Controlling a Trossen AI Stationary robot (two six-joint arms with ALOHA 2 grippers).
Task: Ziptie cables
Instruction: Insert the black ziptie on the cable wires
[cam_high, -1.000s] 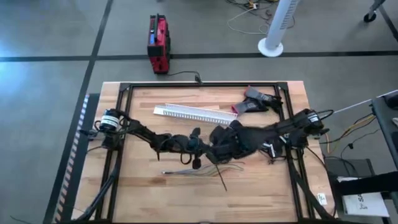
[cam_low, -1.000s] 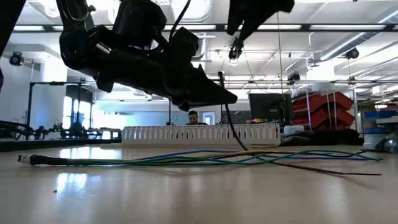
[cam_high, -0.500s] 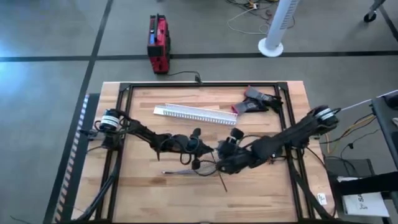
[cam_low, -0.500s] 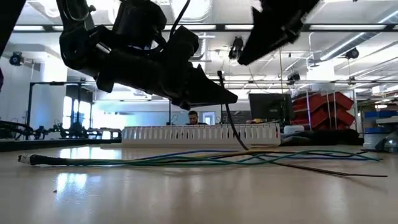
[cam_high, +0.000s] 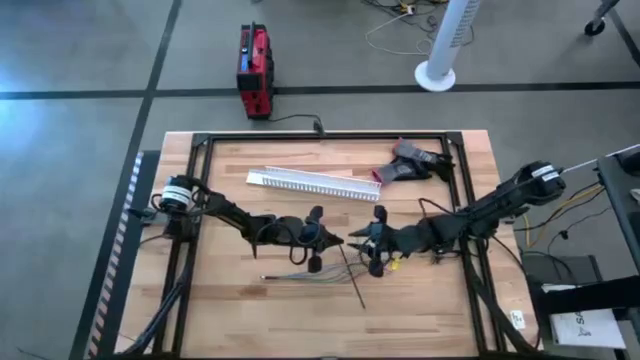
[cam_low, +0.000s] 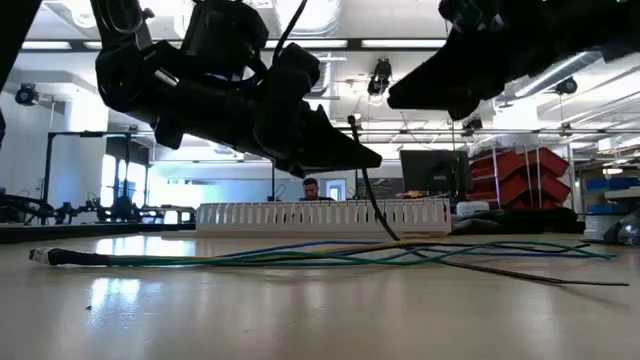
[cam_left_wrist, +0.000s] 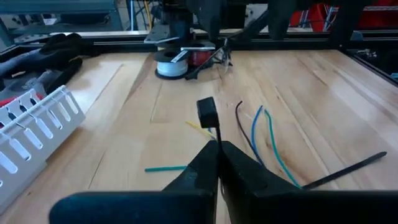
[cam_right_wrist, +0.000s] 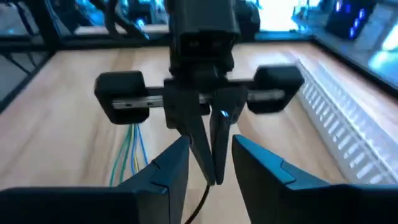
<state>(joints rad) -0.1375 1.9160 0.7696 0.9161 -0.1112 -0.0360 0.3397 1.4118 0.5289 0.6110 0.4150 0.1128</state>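
Left gripper (cam_high: 334, 240): jaws closed on the upper end of the ziptie (cam_high: 351, 276), which slants down from them to the table. Right gripper (cam_high: 366, 243): jaws open, facing the left jaws, nothing between them. Cables (cam_low: 300, 256) lie flat on the table, below both pairs of jaws. Judgement: ziptie is light, stiff and springy, likely slick; second hold best near its free end. Cables limp; gather them near mid-length.

My right gripper (cam_right_wrist: 210, 163) stands parted just before the left gripper (cam_right_wrist: 206, 167) — its fingers pressed together — with the cables (cam_right_wrist: 129, 151) on the table (cam_right_wrist: 56, 112) beyond.
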